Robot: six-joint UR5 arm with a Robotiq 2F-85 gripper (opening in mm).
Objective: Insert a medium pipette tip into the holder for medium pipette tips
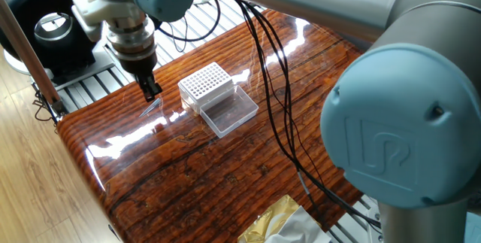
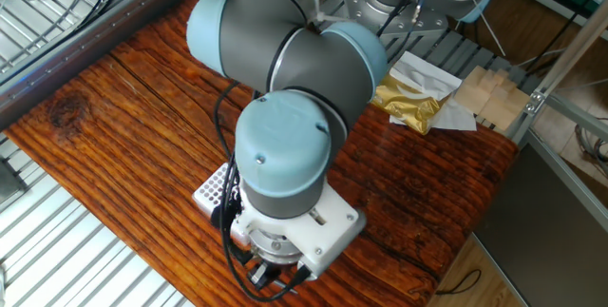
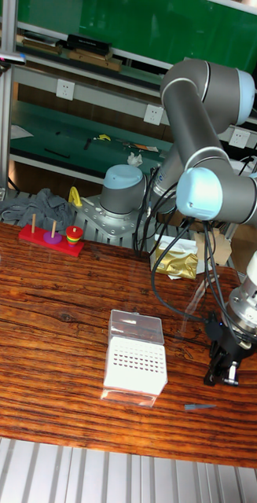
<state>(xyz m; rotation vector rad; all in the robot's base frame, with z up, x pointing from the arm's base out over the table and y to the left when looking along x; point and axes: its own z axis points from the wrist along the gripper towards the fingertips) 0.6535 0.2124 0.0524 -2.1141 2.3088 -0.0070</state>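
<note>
The holder for medium pipette tips (image 1: pixel 204 83) is a small clear box with a white grid of holes; its clear lid (image 1: pixel 230 112) lies open beside it. It also shows in the tall view as the holder (image 3: pixel 136 361) and partly behind the arm as the holder (image 2: pixel 215 190). A medium pipette tip (image 1: pixel 152 107) lies flat on the wooden table, left of the holder; in the tall view the tip (image 3: pixel 199 407) is to the right. My gripper (image 1: pixel 150 89) hangs just above the tip, its black fingers (image 3: pixel 214 369) slightly apart and empty. The gripper (image 2: pixel 275 275) is mostly hidden by the wrist.
Black cables (image 1: pixel 267 70) hang from the arm over the holder. A gold and white bag (image 2: pixel 410 107) lies at the far table end. A ring-stacking toy (image 3: pixel 53 236) stands at the back left. The table edge (image 1: pixel 75 149) is near the tip.
</note>
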